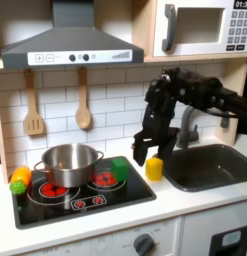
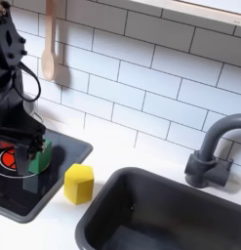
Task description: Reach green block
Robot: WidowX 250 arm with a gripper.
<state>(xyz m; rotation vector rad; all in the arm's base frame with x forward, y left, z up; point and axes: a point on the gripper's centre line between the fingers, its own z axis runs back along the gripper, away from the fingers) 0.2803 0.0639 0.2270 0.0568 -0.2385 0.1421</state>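
Two small blocks sit close together on the toy kitchen surface (image 1: 185, 205) in the first exterior view: the green block (image 1: 119, 168) on the far right corner of the black stovetop (image 1: 80, 195), and the yellow block (image 1: 154, 167) just beside it toward the first exterior view's right. The gripper (image 1: 146, 148) hangs above them, nearer the green one, so a straight descent could land on the wrong block or knock it toward the sink (image 1: 210, 165). A steel pot (image 1: 68, 163) stands just beside the green block on the left, and a green-and-orange toy vegetable (image 1: 20, 180) lies at the stove's far left edge. Wooden utensils (image 1: 83, 108) hang on the tiled wall.

Seen in the second exterior view, the gripper (image 2: 32, 146) sits low over the green block (image 2: 37, 164), its dark fingers partly covering it; it seems wide open and empty, though I cannot tell for sure. The yellow block (image 2: 79, 184) rests just beside, at the sink's rim (image 2: 132, 181), with the faucet (image 2: 214, 151) well apart.
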